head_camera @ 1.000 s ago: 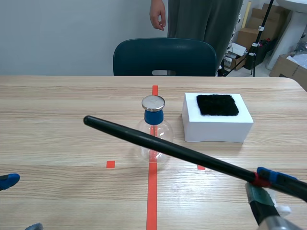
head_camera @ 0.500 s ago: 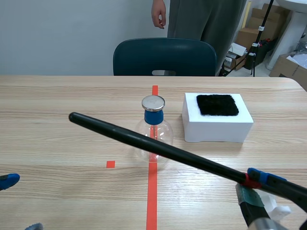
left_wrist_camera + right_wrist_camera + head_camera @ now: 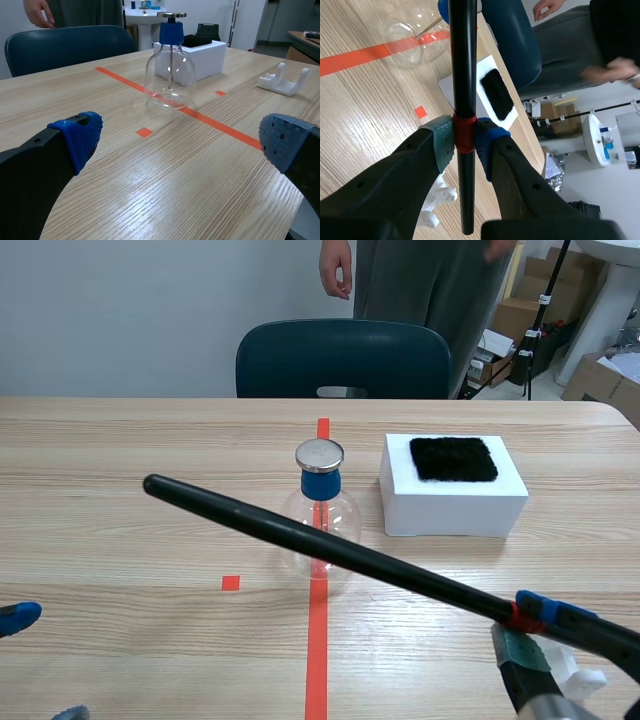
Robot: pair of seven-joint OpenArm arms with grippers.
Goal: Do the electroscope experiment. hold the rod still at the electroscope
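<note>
Wooden surface up close lies below the left jaws, spread wide and empty, while the right jaws stay clamped on the black rod [image 3: 330, 548], which, after sliding left, now sits unmoved across the front of the glass electroscope [image 3: 320, 483], so the hold looks under way.

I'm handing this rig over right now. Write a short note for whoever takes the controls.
Left gripper: jaws open, empty, short of the electroscope.
Right gripper: jaws shut on the rod at its red band.
The rod slants across the electroscope's front, below its metal disc; I cannot tell if they touch.
Done: rod picked up and brought over.
Left: hold it steady there.
</note>
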